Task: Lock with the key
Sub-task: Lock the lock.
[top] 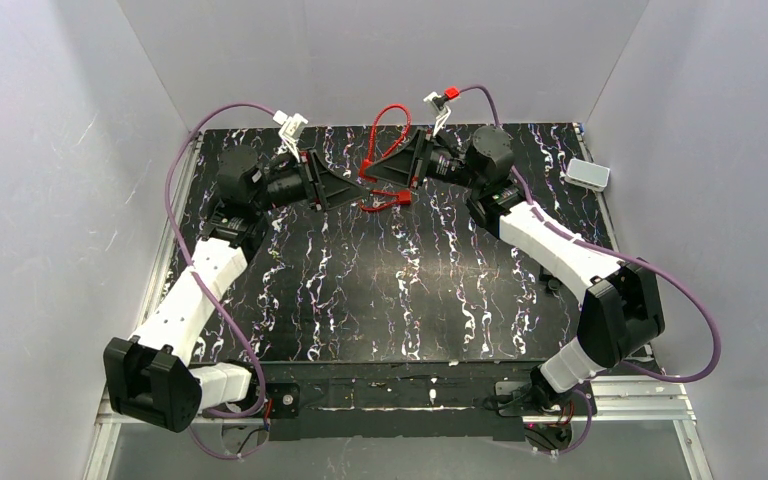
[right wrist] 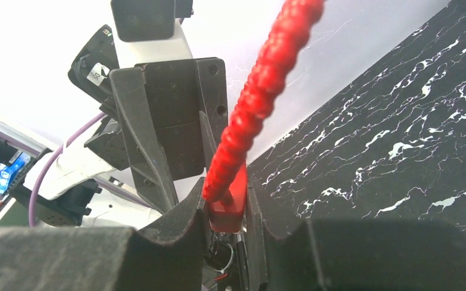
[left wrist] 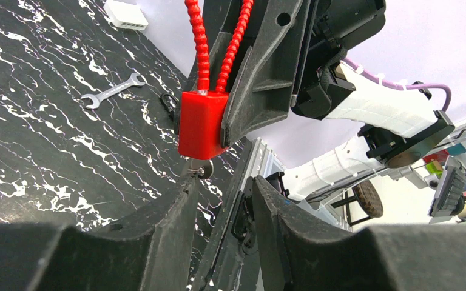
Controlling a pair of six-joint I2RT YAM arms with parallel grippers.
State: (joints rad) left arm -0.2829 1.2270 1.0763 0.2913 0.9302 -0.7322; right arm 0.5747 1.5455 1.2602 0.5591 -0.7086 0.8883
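Observation:
A red lock body (left wrist: 201, 124) with a red beaded cable loop (top: 390, 125) is held above the back middle of the table. My right gripper (right wrist: 227, 209) is shut on the lock body (right wrist: 227, 203), and the cable (right wrist: 261, 91) rises in front of its camera. A small silver key (left wrist: 203, 168) sticks out of the underside of the lock. My left gripper (left wrist: 221, 188) is open just below the lock. Its left fingertip (left wrist: 185, 185) is right at the key head, and nothing sits between the fingers. In the top view the left gripper (top: 345, 190) and the right gripper (top: 375, 172) meet tip to tip.
A second red item (top: 385, 200) lies on the table under the grippers. A silver wrench (left wrist: 112, 92) and a black clip (left wrist: 168, 104) lie on the black marbled table (top: 380, 290). A white box (top: 588, 174) sits at the right back edge. White walls enclose three sides.

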